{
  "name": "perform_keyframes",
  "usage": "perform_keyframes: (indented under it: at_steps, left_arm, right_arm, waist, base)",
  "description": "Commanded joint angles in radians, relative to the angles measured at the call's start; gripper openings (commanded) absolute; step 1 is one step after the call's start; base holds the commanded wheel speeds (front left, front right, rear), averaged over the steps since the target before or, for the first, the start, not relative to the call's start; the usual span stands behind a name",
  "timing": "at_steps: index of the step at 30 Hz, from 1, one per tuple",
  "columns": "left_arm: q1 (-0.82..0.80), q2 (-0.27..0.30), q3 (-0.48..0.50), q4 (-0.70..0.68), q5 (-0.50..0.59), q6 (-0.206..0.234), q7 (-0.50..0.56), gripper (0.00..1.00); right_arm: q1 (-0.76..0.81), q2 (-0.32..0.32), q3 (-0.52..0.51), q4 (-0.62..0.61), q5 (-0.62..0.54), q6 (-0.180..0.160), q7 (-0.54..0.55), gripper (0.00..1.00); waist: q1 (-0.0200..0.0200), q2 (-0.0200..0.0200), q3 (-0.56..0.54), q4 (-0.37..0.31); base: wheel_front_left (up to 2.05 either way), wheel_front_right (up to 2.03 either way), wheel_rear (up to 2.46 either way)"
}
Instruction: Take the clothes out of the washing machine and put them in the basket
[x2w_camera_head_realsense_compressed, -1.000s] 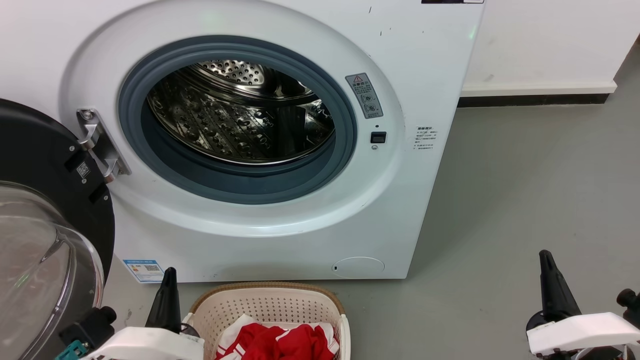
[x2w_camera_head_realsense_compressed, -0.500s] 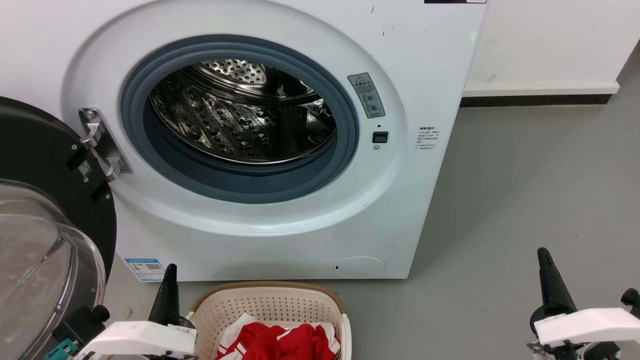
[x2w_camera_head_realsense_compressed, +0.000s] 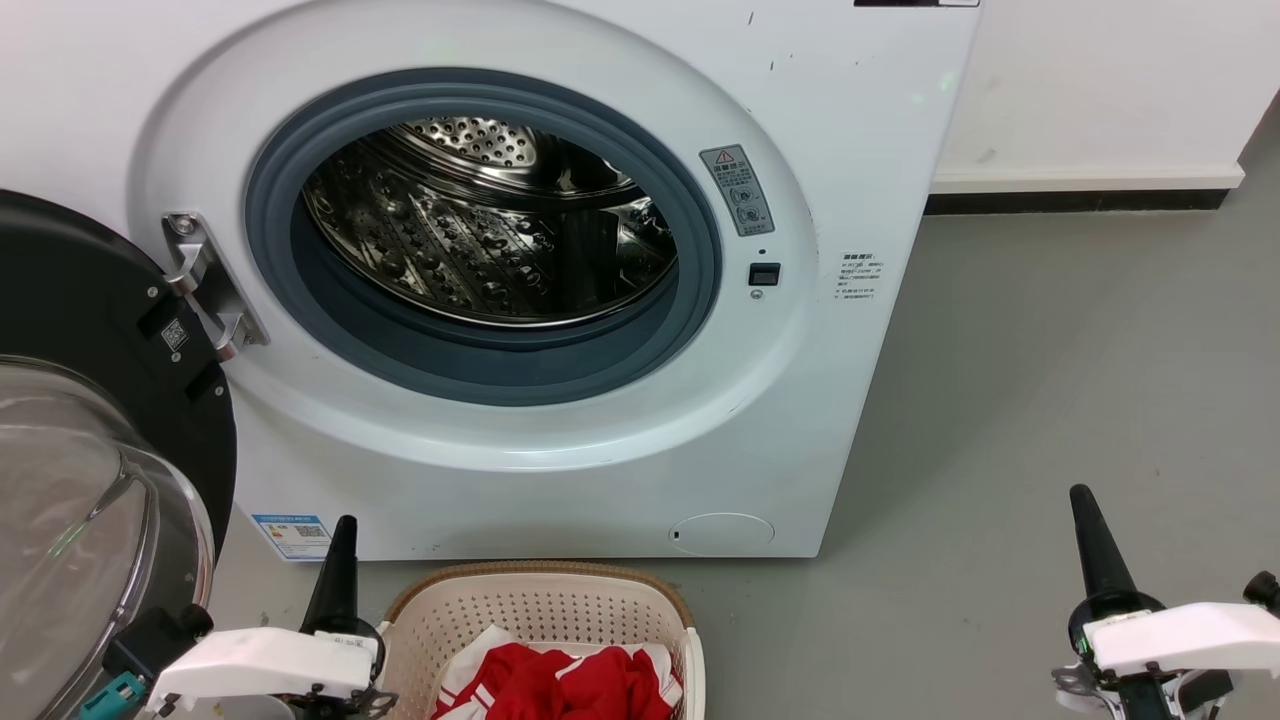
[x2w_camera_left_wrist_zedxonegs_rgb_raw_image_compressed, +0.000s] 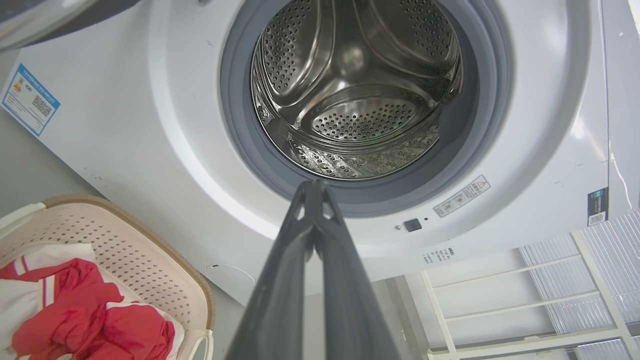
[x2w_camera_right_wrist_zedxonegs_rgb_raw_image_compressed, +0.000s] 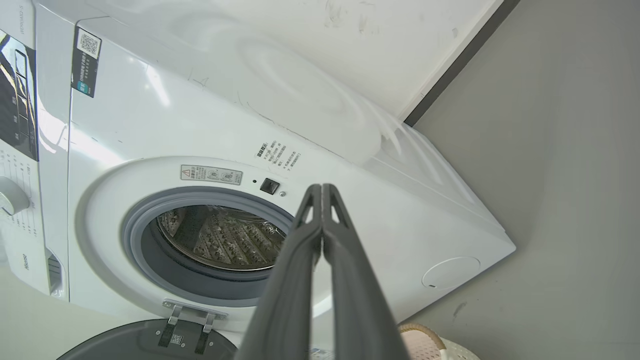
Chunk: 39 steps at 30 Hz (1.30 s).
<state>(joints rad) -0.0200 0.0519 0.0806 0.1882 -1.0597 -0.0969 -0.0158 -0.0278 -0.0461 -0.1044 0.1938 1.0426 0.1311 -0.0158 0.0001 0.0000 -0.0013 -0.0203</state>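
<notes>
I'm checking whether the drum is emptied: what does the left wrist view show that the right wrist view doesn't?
Left wrist view: the clothes, red, in the basket; the drum seen to its back wall, no garment in the part showing; a blue label. Right wrist view: the control knob and the door hinge. Both: the washing machine, its grey gasket, some basket rim, and a shut gripper, the left gripper in one, the right gripper in the other.

Clothes (x2w_camera_head_realsense_compressed: 560, 690) lie in the basket (x2w_camera_head_realsense_compressed: 540, 612), before the washing machine (x2w_camera_head_realsense_compressed: 560, 480)
</notes>
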Motion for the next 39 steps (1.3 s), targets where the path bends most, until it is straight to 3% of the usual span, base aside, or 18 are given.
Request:
perform_keyframes:
  at_steps: [1,39]
  left_arm:
    - [-0.023,0.000,0.006,-0.004,-0.036,-0.007,0.009,0.00]
    - [-0.074,-0.002,0.026,0.039,-0.392,-0.029,0.094,0.00]
  right_arm:
    - [-0.029,-0.004,-0.001,-0.003,0.038,0.000,0.007,0.00]
    - [-0.070,-0.006,-0.007,0.035,0.404,0.000,0.093,0.00]
  waist:
    - [-0.0001,0.0000,0.000,0.001]
    - [-0.0001,0.0000,0.003,0.013]
  base:
    - [0.00,0.00,0.00]
    - [0.00,0.00,0.00]
